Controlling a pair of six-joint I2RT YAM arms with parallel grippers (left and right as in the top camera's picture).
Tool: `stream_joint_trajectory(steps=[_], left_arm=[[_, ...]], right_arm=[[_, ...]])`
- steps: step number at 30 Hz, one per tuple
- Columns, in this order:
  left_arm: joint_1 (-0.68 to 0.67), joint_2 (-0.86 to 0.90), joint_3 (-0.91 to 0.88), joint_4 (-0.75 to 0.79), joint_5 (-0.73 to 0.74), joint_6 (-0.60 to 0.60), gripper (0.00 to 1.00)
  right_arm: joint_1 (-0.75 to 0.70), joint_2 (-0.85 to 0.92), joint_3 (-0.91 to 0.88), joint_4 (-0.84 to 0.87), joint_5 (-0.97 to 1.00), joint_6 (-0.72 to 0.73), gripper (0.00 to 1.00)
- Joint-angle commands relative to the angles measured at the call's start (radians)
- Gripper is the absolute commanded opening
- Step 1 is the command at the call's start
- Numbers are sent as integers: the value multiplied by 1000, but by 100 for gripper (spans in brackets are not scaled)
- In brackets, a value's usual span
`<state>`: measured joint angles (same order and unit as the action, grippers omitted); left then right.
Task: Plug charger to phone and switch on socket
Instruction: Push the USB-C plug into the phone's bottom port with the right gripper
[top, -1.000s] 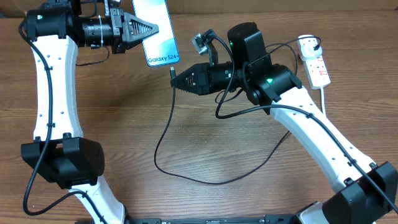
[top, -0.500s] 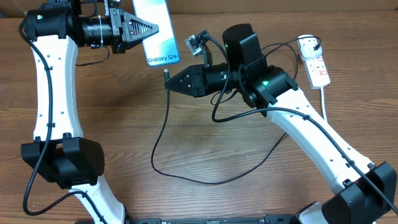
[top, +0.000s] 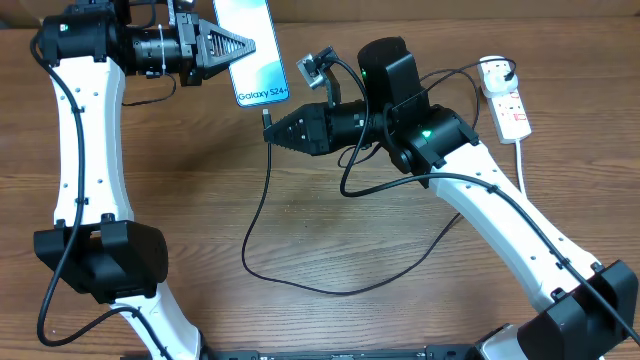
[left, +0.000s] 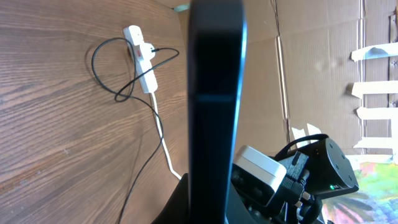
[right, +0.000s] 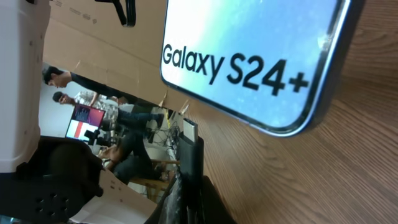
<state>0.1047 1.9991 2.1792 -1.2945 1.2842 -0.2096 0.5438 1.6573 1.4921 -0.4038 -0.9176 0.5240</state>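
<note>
My left gripper (top: 248, 45) is shut on the phone (top: 255, 55) and holds it above the table's far edge, screen up, with the "Galaxy S24+" end toward the right arm. In the left wrist view the phone (left: 214, 93) shows edge-on as a dark bar rising from the jaws. My right gripper (top: 268, 132) is shut on the charger's connector tip (top: 266, 115), just below the phone's short edge and apart from it. In the right wrist view the connector (right: 188, 134) points up at the phone (right: 249, 50). The socket (top: 508, 100) lies at the far right, with the charger's plug in it.
The black charger cable (top: 290, 280) loops over the middle of the table and runs back up to the socket. A thick white cord (top: 522, 160) trails from the socket toward the right arm's base. Cardboard sheets (left: 323, 56) stand behind the table.
My right gripper has moved left with the connector, bringing it under the phone's short edge, then slowed almost to rest. The left gripper and phone have not moved.
</note>
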Motion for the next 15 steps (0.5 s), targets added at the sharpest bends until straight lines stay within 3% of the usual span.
stream_joint_trajectory(steps=[1,15], left_arm=[[-2,3,8,-5,60,-7,4],[-2,3,8,-30,59,9,4]], right_arm=[[3,-24,31,6,-1,4,4],[3,-24,31,-17,-5,4,4]])
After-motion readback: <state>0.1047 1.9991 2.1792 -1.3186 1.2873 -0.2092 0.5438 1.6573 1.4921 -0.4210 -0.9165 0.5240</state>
